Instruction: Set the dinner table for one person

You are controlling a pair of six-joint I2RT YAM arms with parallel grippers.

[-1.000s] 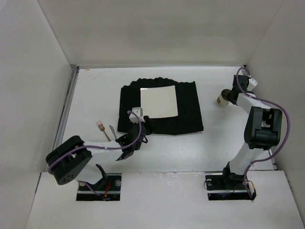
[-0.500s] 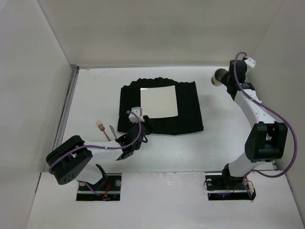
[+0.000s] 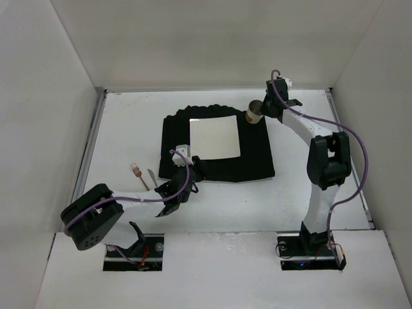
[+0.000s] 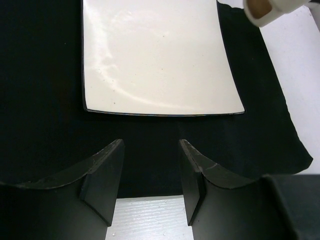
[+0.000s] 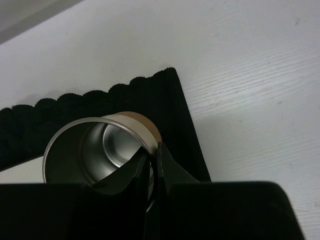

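Observation:
A black cloth mat (image 3: 254,158) lies on the white dinner table (image 3: 125,129), and a square white plate (image 3: 215,136) rests on it. My right gripper (image 3: 264,109) is shut on the rim of a metal cup (image 3: 255,112) with a cream-white outside, one finger inside the rim and one outside. The cup (image 5: 95,145) hangs above the mat's (image 5: 150,95) far right corner. My left gripper (image 3: 195,171) stands open and empty over the mat's near edge, with the plate (image 4: 155,55) ahead of the left gripper (image 4: 150,145). The cup (image 4: 262,10) shows at the top right there.
A fork (image 3: 137,172) and a knife (image 3: 152,178) lie on the table left of the mat, close to my left arm. White walls enclose the table on the left, back and right.
My right arm has swung left with the cup, from the table's far right side to above the mat's far right corner. The left arm has stayed still.

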